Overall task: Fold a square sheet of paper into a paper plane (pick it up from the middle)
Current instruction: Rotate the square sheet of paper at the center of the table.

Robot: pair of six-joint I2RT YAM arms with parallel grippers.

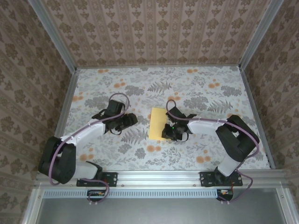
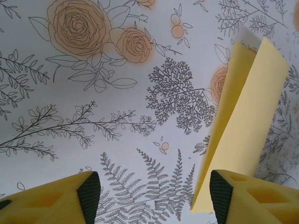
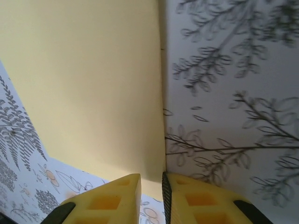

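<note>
On the white tabletop (image 1: 210, 93) printed with grey ferns and orange flowers, we found the thin pale yellow sheet of paper (image 1: 157, 122) lying near the middle, between the two arms, folded in half into a long rectangle. Seen from the left wrist, the sheet (image 2: 247, 126) had its upper flap lifted off the lower one, the two layers parting toward the far end. The left gripper (image 1: 132, 120) sat to the left of the paper and apart from it, its yellow, black-padded fingers (image 2: 88, 193) spread wide with nothing held between them. The right gripper (image 1: 167, 133) rested at the sheet's near right edge. From the right wrist, its yellow fingers (image 3: 117, 196) stood almost together, a thin slit between them lined up with the paper's (image 3: 93, 93) straight edge; we could not tell whether they pinched it. Brown damask-patterned walls (image 1: 154, 28) enclosed the table on three sides.
</note>
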